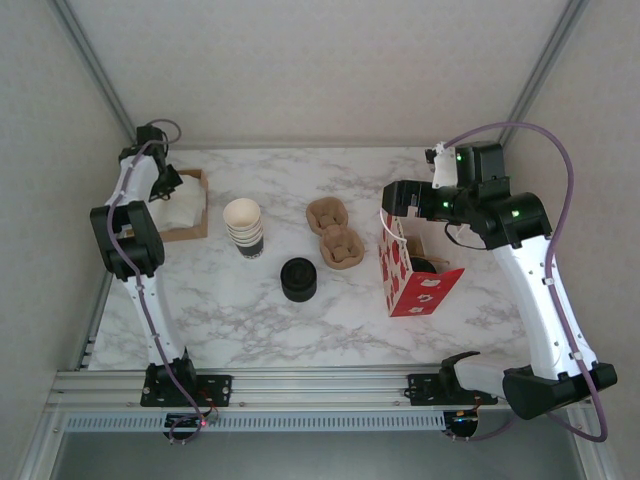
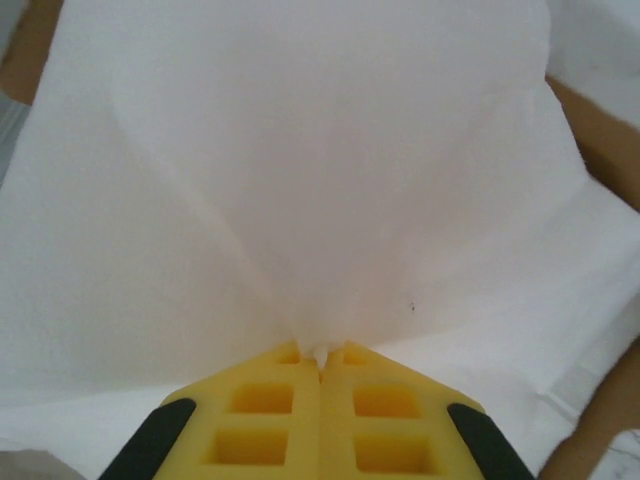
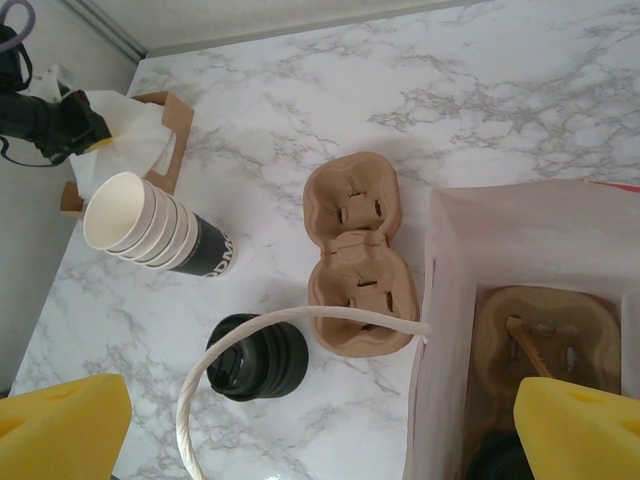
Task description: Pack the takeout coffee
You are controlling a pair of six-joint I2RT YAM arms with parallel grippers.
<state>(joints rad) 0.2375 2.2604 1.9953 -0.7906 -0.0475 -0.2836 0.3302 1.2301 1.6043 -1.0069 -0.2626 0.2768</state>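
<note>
The left claw [image 2: 320, 358] has its yellow pads pressed together on a tuft of the top napkin [image 2: 320, 180], which puckers into folds that fan away from the tips. Under and around it lies the rest of the white pile, held in a shallow cardboard box [image 1: 203, 205] directly beneath the claw. To do this pick well, I would lift straight up and slowly, checking that one sheet peels off and not a clump. The box looks light enough to drag along if the pile sticks. Farther from that claw, out across the marble bench [image 1: 250, 320], stand a stack of paper cups [image 1: 243, 228], then a stack of black lids [image 1: 298, 279] and an empty pulp cup carrier [image 1: 333, 232]; the carry should pass above all three. Farthest off is the red-and-white paper bag [image 1: 420, 290], standing with its mouth open. The right claw [image 3: 320, 425] hangs above it with its pads spread wide, gripping nothing, the bag's cord handle [image 3: 250, 335] looping between them. Inside the bag sits a second carrier [image 3: 540, 330], and in its pocket below the right pad shows a dark lid, which I take for the takeout coffee [image 1: 424, 266], already packed. The napkin should drop beside it, not onto the lid.
</note>
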